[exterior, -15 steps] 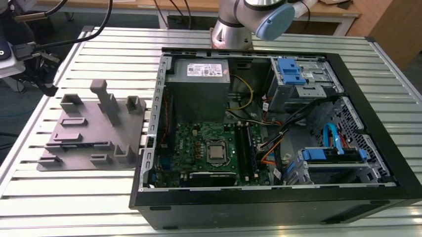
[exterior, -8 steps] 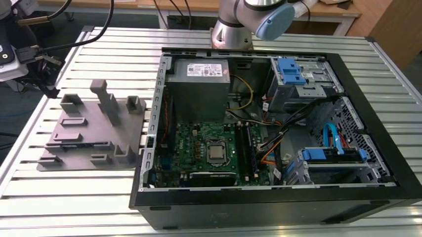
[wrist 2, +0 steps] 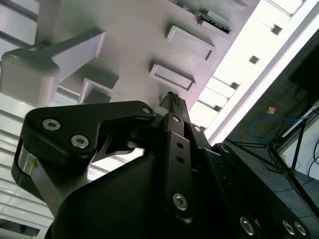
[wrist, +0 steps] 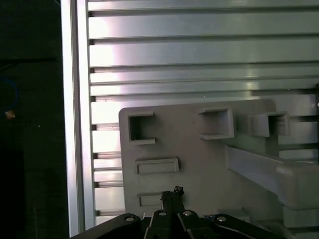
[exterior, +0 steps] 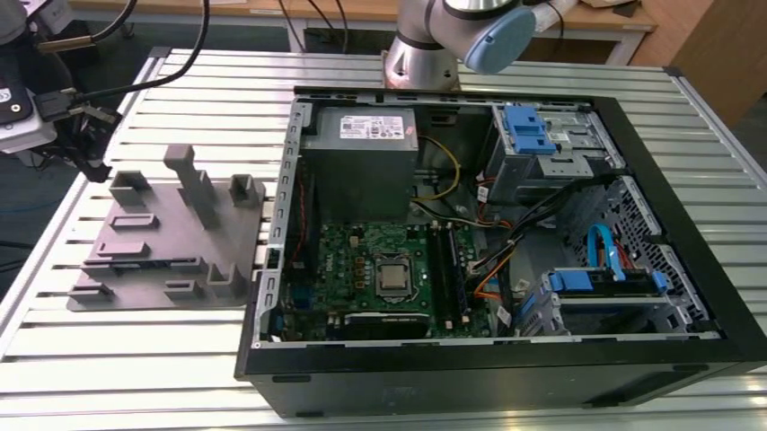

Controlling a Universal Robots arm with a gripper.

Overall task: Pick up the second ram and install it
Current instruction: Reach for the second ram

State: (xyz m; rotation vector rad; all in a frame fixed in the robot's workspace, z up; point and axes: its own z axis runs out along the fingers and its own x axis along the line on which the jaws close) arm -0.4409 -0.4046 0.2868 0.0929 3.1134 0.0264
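First wrist view: the gripper [wrist: 172, 195] hangs over the grey holder plate [wrist: 199, 164], jaws clenched on nothing, so I judge this the approach. The second ram [exterior: 144, 265] stands in that plate, at the exterior view's left. Grasping it calls for parted jaws straddling its thin edge.

the holder plate [exterior: 162, 247] lies on the tabletop [exterior: 120, 359], at the exterior view's left of the computer case [exterior: 504, 373]; the gripper [wrist: 172, 193] hangs above the plate.

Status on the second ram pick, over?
Gripper shut, empty, over grey holder plate. Dark stick, likely second ram, lying in plate slot, ungripped. No obstruction seen.
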